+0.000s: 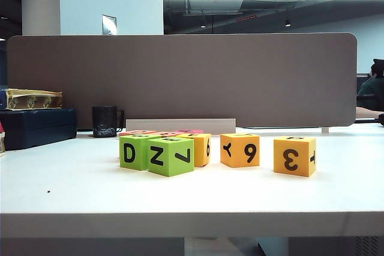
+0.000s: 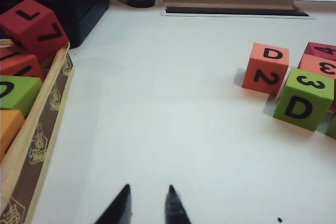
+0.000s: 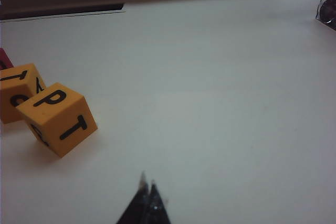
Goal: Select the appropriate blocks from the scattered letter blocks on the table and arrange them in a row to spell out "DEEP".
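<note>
The scattered letter blocks stand in a loose row on the white table (image 1: 72, 190): green D (image 1: 134, 152), green Z and 7 (image 1: 171, 156), an orange one (image 1: 203, 148), orange Y and 9 (image 1: 240, 150), orange 3 (image 1: 294, 156). Neither gripper shows in the exterior view. In the left wrist view my left gripper (image 2: 148, 192) hangs open over bare table, well short of the salmon D and 2 block (image 2: 266, 67) and the green 3 and D block (image 2: 304, 98). My right gripper (image 3: 148, 184) is shut, empty, near the orange P and T block (image 3: 59, 116).
A cardboard tray (image 2: 37, 129) beside the left gripper holds spare blocks, one red (image 2: 34, 27). A black mug (image 1: 105, 121) and a dark box (image 1: 39, 127) stand at the back left before a grey partition (image 1: 180, 76). A clear container (image 3: 328, 9) shows far off in the right wrist view.
</note>
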